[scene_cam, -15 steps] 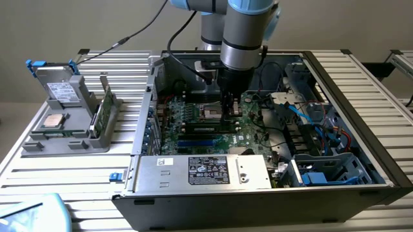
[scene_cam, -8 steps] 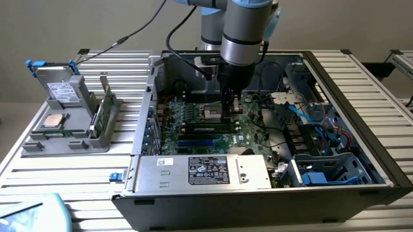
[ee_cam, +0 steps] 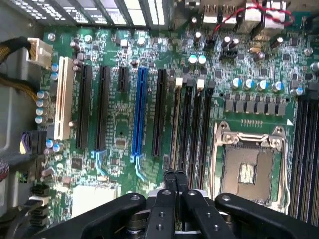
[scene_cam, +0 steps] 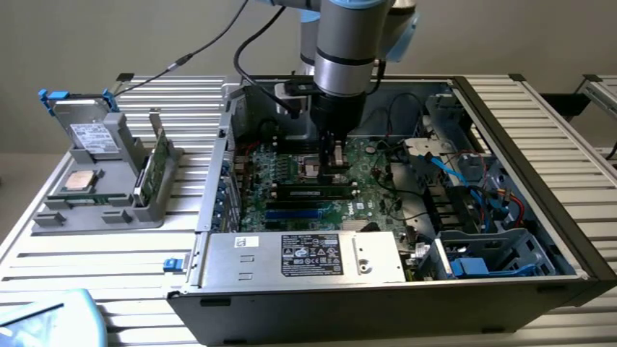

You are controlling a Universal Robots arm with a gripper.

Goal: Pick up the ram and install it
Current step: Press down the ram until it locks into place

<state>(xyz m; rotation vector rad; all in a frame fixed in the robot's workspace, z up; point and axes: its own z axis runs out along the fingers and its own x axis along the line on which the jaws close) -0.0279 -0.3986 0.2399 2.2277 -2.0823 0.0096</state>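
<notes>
Reached straight down into the open computer case with the gripper, fingertips pressed together with no gap and nothing visibly clamped. Hung over one end of the ram, seated on edge in the memory slot farthest from the empty processor socket and seen from the wrist as a thin brownish line with a white clip at its far end. Could not tell whether the fingertips touched that top edge or sat just above it. Counted three bare black memory slots between ram and socket. Had open room around the arm above the motherboard, with the case walls well apart from it. Noted loose cables crowding the exterior view's right of the board and the power supply lying along the case's near edge. Outside the case, on the exterior view's left, saw a grey rack on the slatted table, with another green board upright in it.
</notes>
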